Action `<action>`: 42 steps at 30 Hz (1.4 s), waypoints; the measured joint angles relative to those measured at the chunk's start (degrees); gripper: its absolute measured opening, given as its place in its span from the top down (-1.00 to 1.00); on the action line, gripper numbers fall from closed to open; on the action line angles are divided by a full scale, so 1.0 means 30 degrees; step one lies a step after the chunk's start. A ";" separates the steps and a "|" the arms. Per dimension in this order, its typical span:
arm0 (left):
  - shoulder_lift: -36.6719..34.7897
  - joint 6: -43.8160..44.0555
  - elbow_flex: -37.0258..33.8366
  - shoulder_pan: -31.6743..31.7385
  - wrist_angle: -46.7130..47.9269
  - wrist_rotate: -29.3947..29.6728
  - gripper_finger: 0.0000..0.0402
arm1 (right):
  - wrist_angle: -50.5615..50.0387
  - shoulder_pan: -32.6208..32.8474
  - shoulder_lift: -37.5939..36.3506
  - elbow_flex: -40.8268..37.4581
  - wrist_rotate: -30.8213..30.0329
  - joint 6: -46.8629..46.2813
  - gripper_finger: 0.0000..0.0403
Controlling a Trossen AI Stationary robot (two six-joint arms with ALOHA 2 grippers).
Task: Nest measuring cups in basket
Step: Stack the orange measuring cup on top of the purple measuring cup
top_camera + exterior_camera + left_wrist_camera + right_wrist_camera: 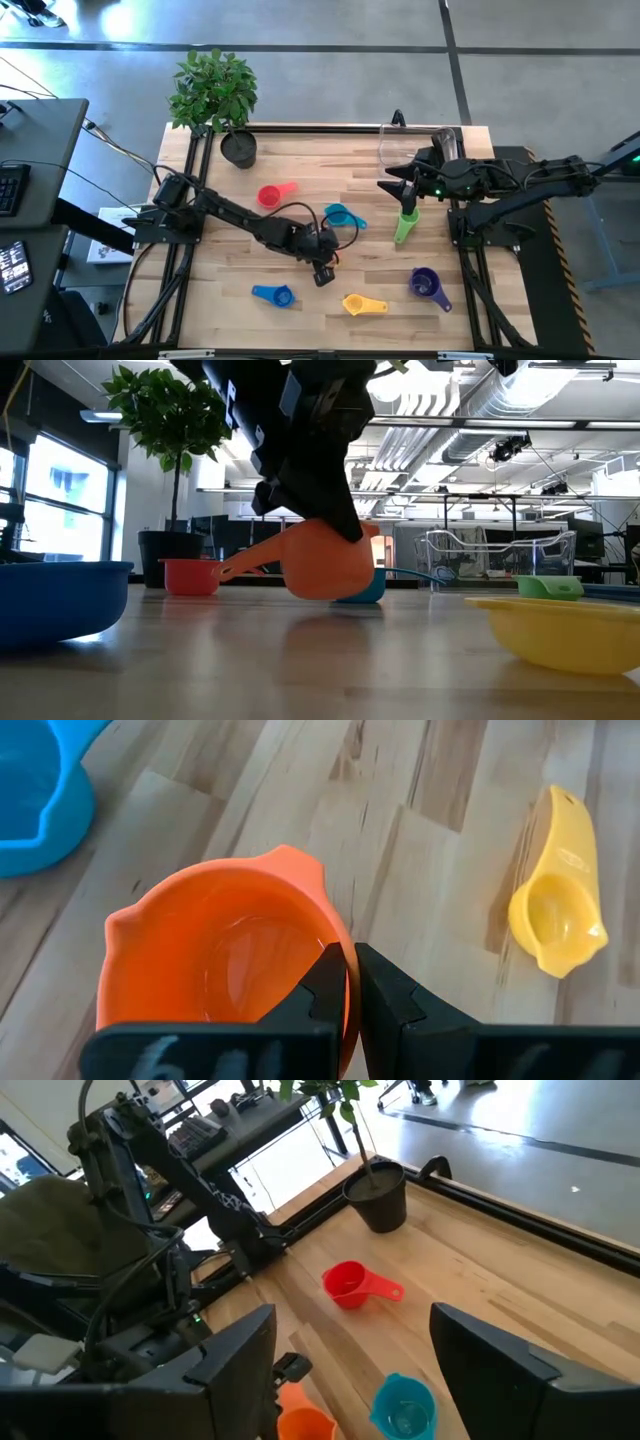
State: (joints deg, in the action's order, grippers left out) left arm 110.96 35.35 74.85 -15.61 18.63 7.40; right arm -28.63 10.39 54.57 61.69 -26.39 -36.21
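Orange cup (pixel 215 965) upright, rim pinched by L fingers (pixel 340 990), handle sideways

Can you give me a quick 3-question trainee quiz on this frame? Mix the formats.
1. True or false: the left gripper is shut on the rim of the orange cup.
2. Which cup lies nearest the plant pot? A) red cup B) purple cup C) yellow cup
3. Fill in: the right gripper is ____ and holds nothing, hovering above the green cup near the basket.

Key: 1 true; 2 A; 3 open.
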 joint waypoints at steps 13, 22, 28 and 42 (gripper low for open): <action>0.0000 -0.0628 0.0000 0.0591 0.0554 -0.0783 0.92 | 0.0004 0.0000 0.0000 -0.0007 0.0007 0.0007 -0.27; 0.0007 -0.0976 0.0000 0.0613 0.0554 -0.0787 0.70 | 0.0003 0.0000 0.0000 -0.0007 0.0007 0.0000 -0.27; -0.0046 0.0028 0.0000 0.0898 0.0546 -0.1589 0.71 | 0.0004 0.0000 0.0000 -0.0015 0.0078 -0.0552 -0.27; -0.1668 0.0155 0.0023 0.2096 0.0680 -0.6608 0.72 | -0.0849 0.1276 0.0327 -0.0015 0.1049 -0.7304 -0.27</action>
State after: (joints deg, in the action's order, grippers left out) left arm 105.95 35.82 74.92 -9.32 20.67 -12.43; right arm -31.18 14.22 55.55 61.65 -23.24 -58.12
